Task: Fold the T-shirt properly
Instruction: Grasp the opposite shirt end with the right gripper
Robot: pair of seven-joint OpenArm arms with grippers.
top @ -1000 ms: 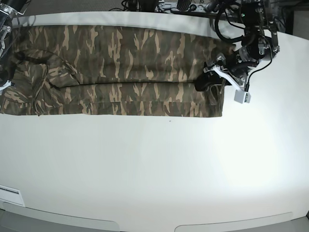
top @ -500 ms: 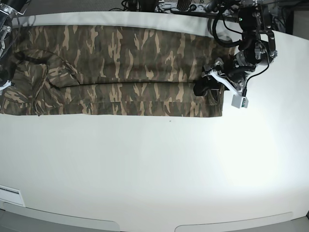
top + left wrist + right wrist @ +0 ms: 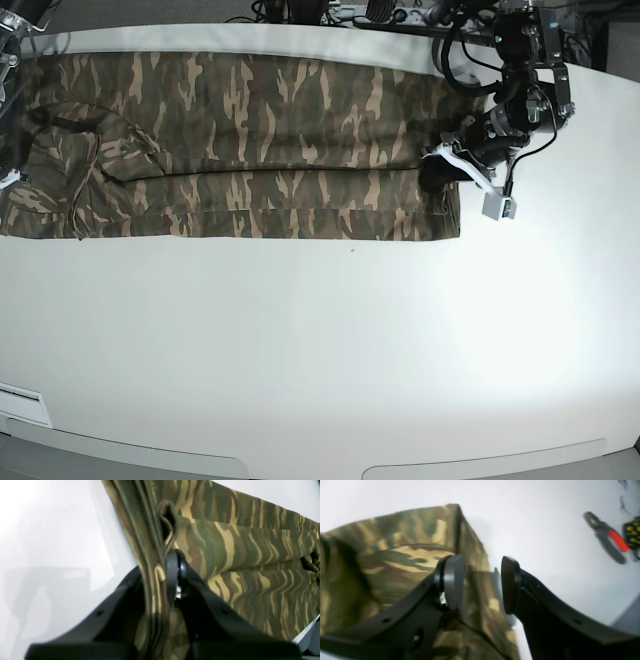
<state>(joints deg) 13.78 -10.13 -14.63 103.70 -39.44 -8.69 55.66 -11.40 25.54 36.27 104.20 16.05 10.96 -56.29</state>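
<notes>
Left wrist view: black left gripper (image 3: 160,580) pinches the camouflage-print cloth T-shirt's (image 3: 250,140) stacked hem; black right gripper (image 3: 480,585) gapes astride the opposite edge; layers may slip

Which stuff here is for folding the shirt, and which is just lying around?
For the job:
- T-shirt, spread in a long strip
- left gripper, pinching the T-shirt's edge
- right gripper, open at the other end

Just lying about:
- pliers with a red handle, on the white table
- black item with yellow dots beside them
</notes>
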